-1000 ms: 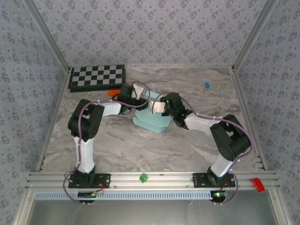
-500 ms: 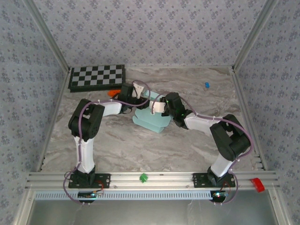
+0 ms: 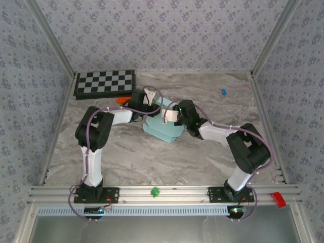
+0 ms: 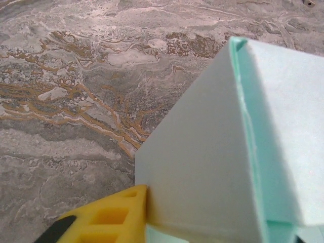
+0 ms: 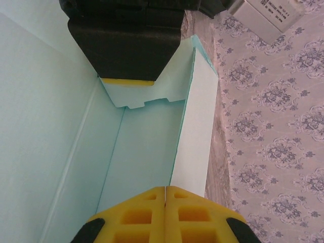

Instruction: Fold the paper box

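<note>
Left wrist cam: paper box (image 4: 212, 152) sat close up on the right side, pale mint, a shaded panel facing the lens and a brighter panel to its right. A sharp fold ran between them from the top corner down toward the bottom edge, with a thin strip of greener card along it. One yellow finger pad (image 4: 109, 218) was at bottom left, butted against the shaded panel's lower-left corner, with grey-brown marbled tabletop (image 4: 76, 91) behind at left and top.
</note>
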